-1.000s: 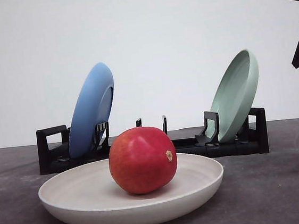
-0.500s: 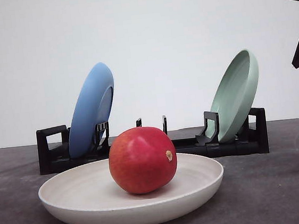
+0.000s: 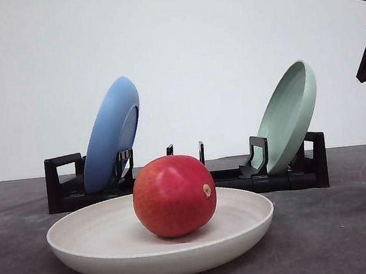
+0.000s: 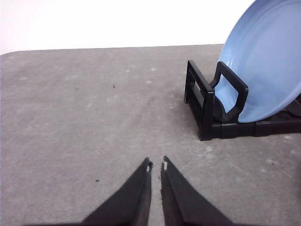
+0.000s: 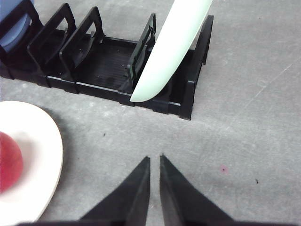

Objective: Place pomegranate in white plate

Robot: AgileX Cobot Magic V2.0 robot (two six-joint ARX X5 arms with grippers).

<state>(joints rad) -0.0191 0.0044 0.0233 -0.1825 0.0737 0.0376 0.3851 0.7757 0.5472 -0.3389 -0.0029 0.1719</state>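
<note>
Nearest, the right gripper (image 5: pixel 154 160) hangs over bare grey table (image 5: pixel 244 141), its fingers drawn almost together with nothing between them. Off to one side of it, well apart, the pomegranate (image 5: pixel 9 161) sits inside the white plate (image 5: pixel 40 150), on its side, its tan stem scar facing the front camera. Beyond that gripper stands the black rack (image 5: pixel 108 66), holding the pale green plate (image 5: pixel 171 47) tilted on edge. The left gripper (image 4: pixel 156 165), likewise nearly closed and empty, has the blue plate (image 4: pixel 263 61) in the rack ahead of it.
</note>
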